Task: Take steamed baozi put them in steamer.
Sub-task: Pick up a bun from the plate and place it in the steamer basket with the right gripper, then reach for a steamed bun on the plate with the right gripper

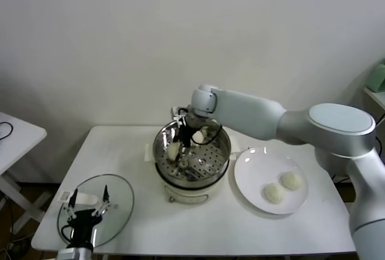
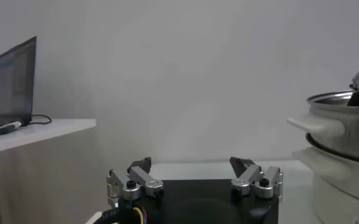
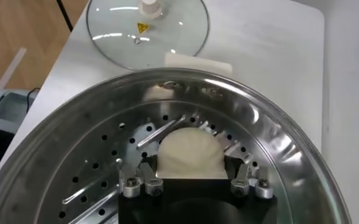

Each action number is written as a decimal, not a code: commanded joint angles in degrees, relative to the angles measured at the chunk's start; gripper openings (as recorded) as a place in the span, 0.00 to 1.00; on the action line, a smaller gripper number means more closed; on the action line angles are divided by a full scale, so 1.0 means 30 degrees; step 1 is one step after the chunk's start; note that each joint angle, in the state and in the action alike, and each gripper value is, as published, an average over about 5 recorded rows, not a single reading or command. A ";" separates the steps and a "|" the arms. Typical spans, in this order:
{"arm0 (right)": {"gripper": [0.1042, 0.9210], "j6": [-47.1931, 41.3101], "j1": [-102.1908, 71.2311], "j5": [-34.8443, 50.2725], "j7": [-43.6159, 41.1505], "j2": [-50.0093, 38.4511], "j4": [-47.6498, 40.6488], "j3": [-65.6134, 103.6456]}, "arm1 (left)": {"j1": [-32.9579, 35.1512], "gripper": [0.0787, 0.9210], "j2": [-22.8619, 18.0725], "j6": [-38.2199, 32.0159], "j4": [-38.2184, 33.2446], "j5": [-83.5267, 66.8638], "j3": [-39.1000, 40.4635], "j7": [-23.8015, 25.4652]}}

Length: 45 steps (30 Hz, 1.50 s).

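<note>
Right gripper holds a cream-white round dough bun directly above the shiny steel steamer's perforated tray, seemingly touching.

Steamer cut off at edge; laptop likewise.

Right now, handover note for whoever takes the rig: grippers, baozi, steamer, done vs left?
Right gripper: inside the steamer, shut on a baozi, low over the perforated tray; not released yet.
Left gripper: parked over the glass lid at the table's front left, open, holding nothing.
Done: one baozi already lies on the tray.
Left: release the held one, then move the two baozi from the white plate, right of the steamer.
Lid is off, lying flat on the table.
</note>
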 commanded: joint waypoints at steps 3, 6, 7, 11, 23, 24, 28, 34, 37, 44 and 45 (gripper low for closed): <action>0.74 0.0170 -0.0178 -0.0356 0.0045 0.0137 -0.0275 0.0135 | 0.0008 0.88 -0.0035 -0.0041 0.0061 -0.0007 0.0011 -0.0002; 0.78 0.0266 -0.0083 -0.0386 0.0026 0.0022 -0.0206 0.0250 | 0.0006 0.88 -0.0025 -0.0070 0.0135 -0.0018 -0.0007 0.0000; 0.80 0.0275 -0.0002 -0.0356 -0.0027 -0.0038 -0.0131 0.0284 | 0.0005 0.88 -0.0026 -0.0077 0.0148 -0.0018 -0.0013 0.0000; 0.87 0.0307 0.0478 -0.0075 -0.0313 -0.0402 0.0332 0.0250 | 0.0023 0.88 -0.0057 -0.0086 0.0121 -0.0019 0.0004 -0.0002; 0.88 0.0841 0.4319 0.1163 -0.1546 -0.5685 0.5679 -0.1116 | 0.0220 0.88 -0.0157 -0.0070 -0.0089 0.0011 0.0108 -0.0004; 0.88 0.0998 0.4777 0.1181 -0.1718 -0.6418 0.6151 -0.1310 | 0.0247 0.88 -0.0161 -0.0070 -0.0106 0.0006 0.0114 -0.0006; 0.88 0.1528 0.6087 0.0806 -0.2294 -0.9185 0.7981 -0.1845 | 0.0249 0.88 -0.0197 -0.0024 -0.0141 0.0001 0.0139 -0.0011; 0.88 0.2209 0.5744 -0.1313 -0.3037 -1.3318 0.9772 -0.1768 | 0.0054 0.88 -0.0190 0.0156 -0.0133 0.0009 0.0105 -0.0012; 0.88 0.2442 0.4421 -0.2995 -0.3391 -1.4983 1.0050 -0.1152 | -0.0011 0.88 -0.0173 0.0223 -0.0129 0.0027 0.0111 0.0001; 0.88 0.3391 -0.0516 -0.7214 -0.3671 -1.7572 0.9476 0.2147 | 0.0210 0.88 -0.0147 0.0158 -0.0127 0.0037 0.0122 0.0012; 0.88 0.3465 -0.1246 -0.7637 -0.3666 -1.7775 0.9351 0.2745 | 0.0274 0.88 -0.0158 0.0146 -0.0144 0.0037 0.0132 0.0014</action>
